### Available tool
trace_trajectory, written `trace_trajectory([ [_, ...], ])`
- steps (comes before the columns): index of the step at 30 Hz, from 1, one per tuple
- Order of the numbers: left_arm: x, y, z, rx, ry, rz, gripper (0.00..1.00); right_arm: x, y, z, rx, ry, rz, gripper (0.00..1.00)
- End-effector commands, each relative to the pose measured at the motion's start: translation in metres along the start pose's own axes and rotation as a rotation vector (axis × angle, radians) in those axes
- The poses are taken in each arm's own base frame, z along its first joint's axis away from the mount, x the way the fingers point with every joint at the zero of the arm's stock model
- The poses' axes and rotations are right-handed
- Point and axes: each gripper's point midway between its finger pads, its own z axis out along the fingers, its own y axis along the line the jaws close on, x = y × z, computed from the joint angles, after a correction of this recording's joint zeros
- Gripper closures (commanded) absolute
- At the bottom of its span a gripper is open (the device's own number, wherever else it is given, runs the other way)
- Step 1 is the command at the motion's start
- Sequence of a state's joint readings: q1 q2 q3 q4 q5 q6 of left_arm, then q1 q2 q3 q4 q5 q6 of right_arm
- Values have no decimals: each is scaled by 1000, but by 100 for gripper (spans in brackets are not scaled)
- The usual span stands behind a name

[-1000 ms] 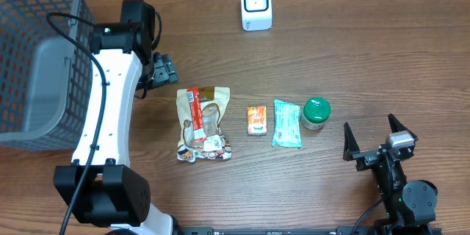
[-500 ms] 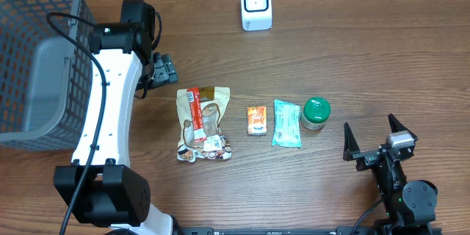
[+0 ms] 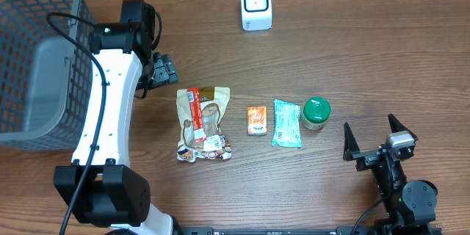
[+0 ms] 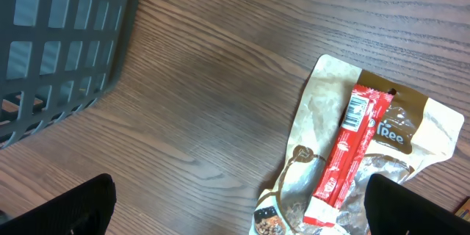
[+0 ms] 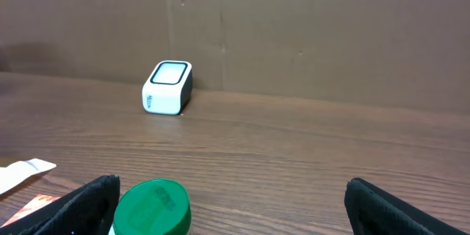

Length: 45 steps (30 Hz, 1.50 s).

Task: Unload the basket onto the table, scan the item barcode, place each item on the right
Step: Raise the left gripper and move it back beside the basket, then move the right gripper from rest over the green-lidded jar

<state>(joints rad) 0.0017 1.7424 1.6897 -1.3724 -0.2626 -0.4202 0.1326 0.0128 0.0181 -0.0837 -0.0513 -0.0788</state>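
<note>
Nothing has moved since the earlier frames: both arms and every item sit where they were. At the left edge of the overhead view stands the grey basket [image 3: 37, 51]. Just right of it the left arm reaches up the frame and folds over at its top, so the left gripper [image 3: 163, 71] hangs above the bare tabletop [image 3: 367, 51], just up and left of the brown pouch [image 3: 203, 123]. Its jaws are spread wide and hold nothing. Its wrist view looks down on the pouch, where a red stick pack [image 4: 351, 154] lies along it with what looks like a barcode patch at its upper end. Right of the pouch, in a row across mid-frame, lie a small orange packet [image 3: 256, 120], a teal sachet [image 3: 287, 123] and a green-lidded jar [image 3: 316, 112] just beside the sachet. The white scanner [image 3: 256, 5] stands at upper centre, well apart from the row. At lower right the right gripper [image 3: 373, 138] is raised, jaws spread and empty, pointing up the frame toward the jar and the scanner. The task looks to be at its very start, with no item picked up yet. The next move calls for lowering a gripper onto an item, probably the left one onto the nearby pouch. It would then close, lift, and turn the barcode toward the scanner's window.
</note>
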Motion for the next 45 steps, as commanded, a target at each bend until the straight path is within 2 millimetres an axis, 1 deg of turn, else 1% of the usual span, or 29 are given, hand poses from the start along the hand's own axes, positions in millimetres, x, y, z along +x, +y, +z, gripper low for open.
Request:
trace_trajectory([
  [1,-5,0,-5,2,-21,-22,1,3,-1,0,6,1,-1,0],
  [36,-5,0,-5,2,-21,-22,0,3,0,0,1,0,5,0],
  [38,-5,-1,-5,3,-20,-21,0,2,0,0,0,-3,71,0],
  [39,-5,0,-5,2,-21,-22,0,-2,0,0,-2,-13,149,0],
  [41,-5,-1,-5,2,-21,-21,0,-12,1,-2,-7,-31,211,0],
  [43,-5,0,-5,2,-21,-22,0,-25,1,-4,-9,-55,210,0],
  [45,-5,0,-5,2,-21,-22,0,-43,1,-9,-11,-81,208,0],
])
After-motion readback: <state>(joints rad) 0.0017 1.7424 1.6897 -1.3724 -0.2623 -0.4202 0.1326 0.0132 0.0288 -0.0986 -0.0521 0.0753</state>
